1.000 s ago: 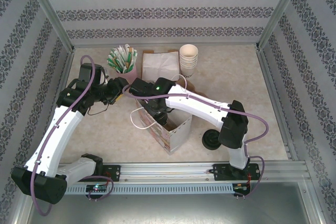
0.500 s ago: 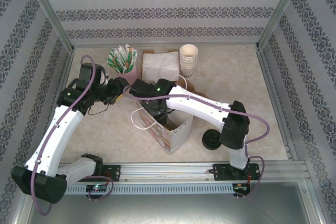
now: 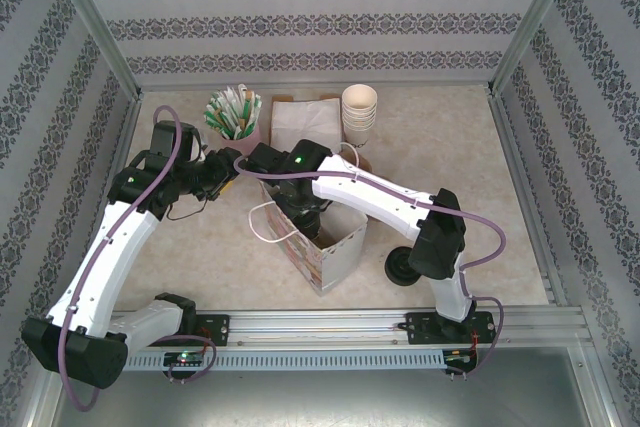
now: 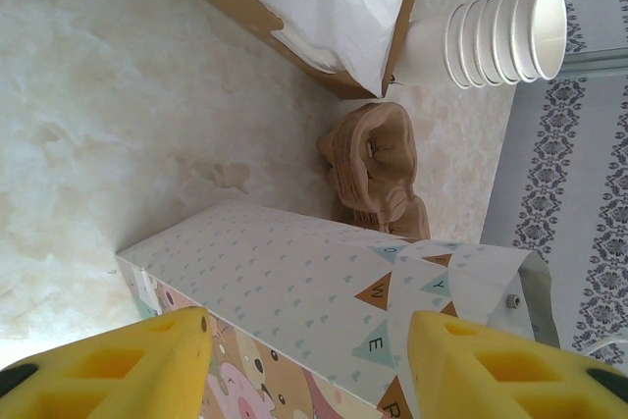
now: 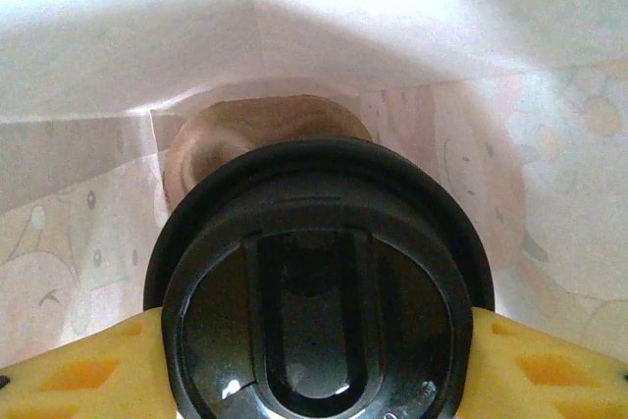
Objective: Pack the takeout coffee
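Note:
The takeout coffee point(image 5: 314, 282) shows its round black lid from above, low inside the patterned paper bag point(image 3: 338, 247). My right gripper point(image 5: 314, 365) is shut on it, a yellow finger point(image 5: 78, 375) pressed to each side just under the lid. In the top view the right gripper point(image 3: 301, 215) reaches down into the bag's open mouth. My left gripper point(image 4: 309, 360) stands open by the bag's point(image 4: 294, 282) upper left side, its yellow fingers point(image 4: 128, 360) apart and the bag's wall beyond them. From above, the left gripper point(image 3: 228, 173) sits just left of the bag.
A stack of lidless cream cups point(image 3: 359, 112), a box of white napkins point(image 3: 305, 125) and a pink cup of sticks point(image 3: 235, 115) stand at the back. Brown cup carriers lie behind the bag. Loose black lids point(image 3: 402, 265) rest right of the bag.
The right arm has shifted slightly left and back over the bag with the cup in its grip. The left arm has hardly moved.

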